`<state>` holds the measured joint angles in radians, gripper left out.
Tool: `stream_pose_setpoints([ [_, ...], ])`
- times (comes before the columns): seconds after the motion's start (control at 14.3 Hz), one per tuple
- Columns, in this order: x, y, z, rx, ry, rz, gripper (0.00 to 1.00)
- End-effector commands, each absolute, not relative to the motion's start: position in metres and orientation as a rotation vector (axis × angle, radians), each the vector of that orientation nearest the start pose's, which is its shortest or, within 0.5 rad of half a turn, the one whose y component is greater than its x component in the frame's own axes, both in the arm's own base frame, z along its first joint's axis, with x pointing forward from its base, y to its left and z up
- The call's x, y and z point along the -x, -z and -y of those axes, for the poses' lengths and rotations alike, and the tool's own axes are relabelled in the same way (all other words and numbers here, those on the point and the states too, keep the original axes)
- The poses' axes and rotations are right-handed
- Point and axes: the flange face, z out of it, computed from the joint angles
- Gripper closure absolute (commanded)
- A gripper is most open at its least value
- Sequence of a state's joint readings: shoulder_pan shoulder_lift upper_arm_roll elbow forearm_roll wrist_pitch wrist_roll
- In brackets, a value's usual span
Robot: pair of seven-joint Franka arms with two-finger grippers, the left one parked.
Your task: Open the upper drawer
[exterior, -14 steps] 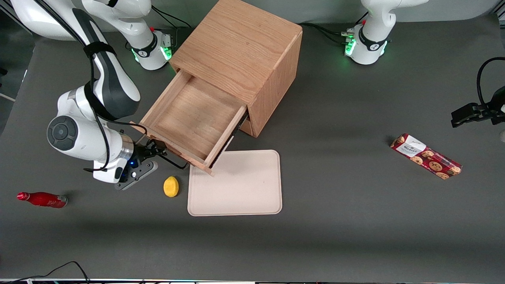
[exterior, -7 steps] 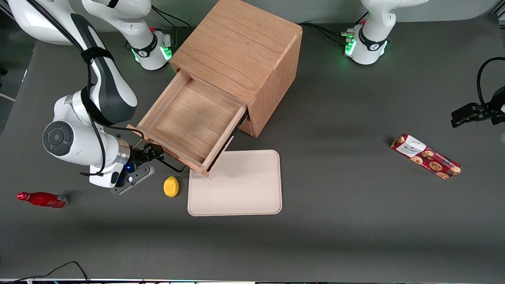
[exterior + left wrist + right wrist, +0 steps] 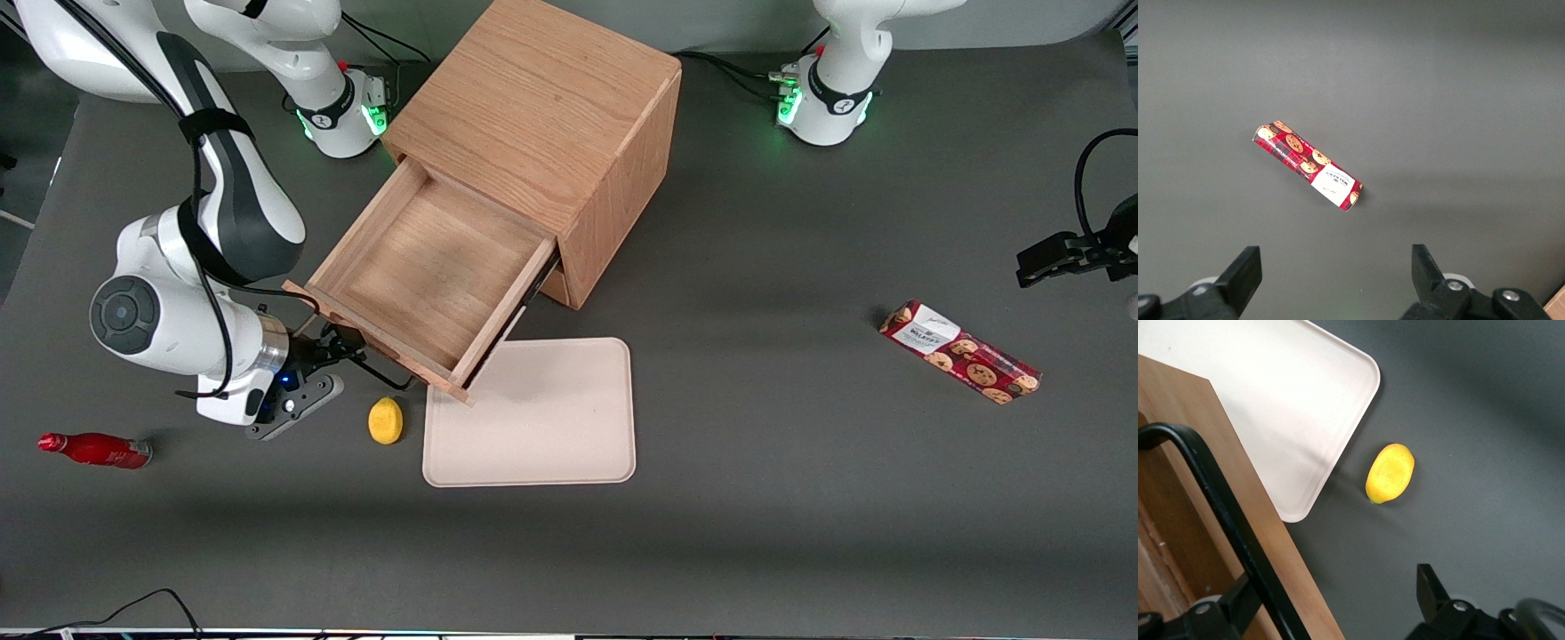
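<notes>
The upper drawer [image 3: 427, 271], a shallow oak-wood tray topmost in the oak-wood cube cabinet [image 3: 542, 116], stands pulled well out toward the front camera, its bare wooden floor showing and its front corner overhanging the pale beige rectangular tray [image 3: 551, 427] on the dark grey tabletop [image 3: 800, 444]. The right arm's gripper [image 3: 342, 347] sits at the drawer's front face, at the end nearer the working arm, level with the thin black wire bar handle [image 3: 1225, 520]. That handle's long axis runs along the drawer front, crosswise to the pull line, so any further pull would go away from the cabinet, roughly along the drawer's side walls. The right wrist view shows what the front view hides: the bar passes between the two black fingers [image 3: 1435, 597], which stand spread with a clear gap on at least one side, so they seem to hook the bar rather than clamp it. It also shows the small yellow lemon-shaped object [image 3: 1390, 473] lying just beside the tray's corner. The drawer looks close to fully open.
</notes>
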<state>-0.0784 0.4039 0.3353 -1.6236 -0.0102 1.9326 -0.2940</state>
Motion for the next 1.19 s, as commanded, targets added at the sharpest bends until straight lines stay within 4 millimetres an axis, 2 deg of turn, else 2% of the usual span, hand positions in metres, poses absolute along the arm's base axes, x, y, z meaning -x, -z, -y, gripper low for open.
stream_pose_setpoints([
  [0.0, -0.654, -0.402, -0.133, 2.922, -0.099, 0.814, 0.00],
  [0.21, -0.652, -0.424, -0.130, 2.917, -0.167, 0.816, 0.00],
  [0.49, -0.647, -0.443, -0.134, 2.902, -0.217, 0.825, 0.00],
  [0.7, -0.640, -0.479, -0.118, 2.939, -0.215, 0.758, 0.00],
  [0.77, -0.639, -0.496, -0.089, 2.995, -0.194, 0.623, 0.00],
  [0.91, -0.634, -0.532, -0.048, 3.061, -0.113, 0.351, 0.00],
  [1.12, -0.617, -0.580, 0.016, 3.120, 0.001, 0.049, 0.00],
])
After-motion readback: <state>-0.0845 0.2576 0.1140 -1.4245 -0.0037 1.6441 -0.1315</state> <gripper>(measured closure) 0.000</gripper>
